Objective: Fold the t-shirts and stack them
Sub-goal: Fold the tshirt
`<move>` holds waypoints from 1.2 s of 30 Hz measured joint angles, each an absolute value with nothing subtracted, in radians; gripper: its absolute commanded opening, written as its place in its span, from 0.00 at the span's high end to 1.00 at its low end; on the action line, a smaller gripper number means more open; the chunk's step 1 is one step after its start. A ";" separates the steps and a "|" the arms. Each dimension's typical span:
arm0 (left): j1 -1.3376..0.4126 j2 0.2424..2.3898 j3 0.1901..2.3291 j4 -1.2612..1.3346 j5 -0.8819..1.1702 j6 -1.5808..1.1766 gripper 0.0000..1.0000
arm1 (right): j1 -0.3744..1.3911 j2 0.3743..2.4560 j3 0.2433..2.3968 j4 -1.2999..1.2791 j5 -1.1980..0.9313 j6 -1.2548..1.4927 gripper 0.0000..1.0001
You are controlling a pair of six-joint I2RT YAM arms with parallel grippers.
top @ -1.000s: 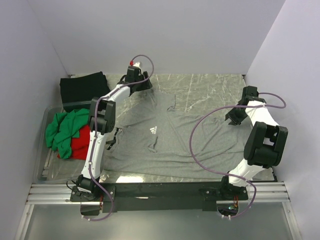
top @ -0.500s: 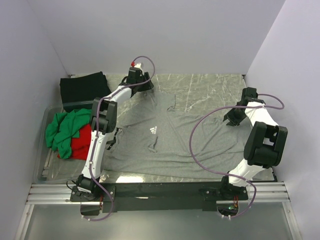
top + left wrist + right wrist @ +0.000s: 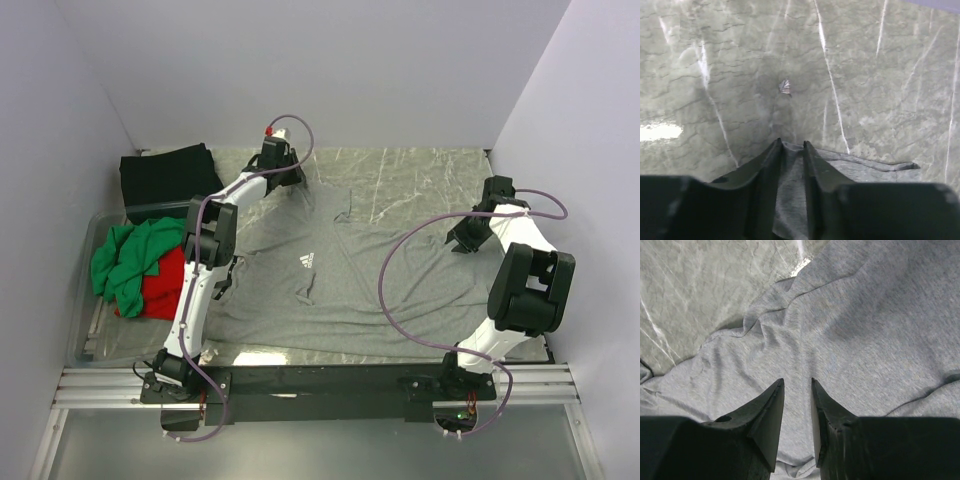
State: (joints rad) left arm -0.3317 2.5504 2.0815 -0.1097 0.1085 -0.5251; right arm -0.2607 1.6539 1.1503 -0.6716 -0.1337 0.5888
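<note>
Grey-green marbled table (image 3: 420, 170), lilac walls (image 3: 330, 70); left gripper (image 3: 792, 149) pinches grey t-shirt (image 3: 330, 290); right gripper (image 3: 797, 383) grip unclear

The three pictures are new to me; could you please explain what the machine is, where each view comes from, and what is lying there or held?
It is a pair of robot arms, each ending in two-finger jaws. The wide picture looks down from above and behind: left arm on the left, right arm on the right. The two close-ups come from cameras on the wrists, looking along the dark jaws. A grey shirt lies spread on the marbled table; a folded black shirt sits at the far left, and a green shirt and a red shirt lie crumpled in a clear tray. The left jaws pinch the grey shirt's far edge. The right jaws stand slightly apart over its right side, gripping nothing that I can see.
</note>
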 measured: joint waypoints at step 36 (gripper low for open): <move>-0.308 2.550 2.082 -0.157 0.209 -0.683 1.00 | -0.467 1.942 1.414 -0.644 0.183 0.495 0.61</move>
State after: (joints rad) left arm -0.3080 2.5504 2.0819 -0.1574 0.2089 -0.6827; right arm -0.4675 1.9423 1.4139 -0.6441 0.1825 0.4953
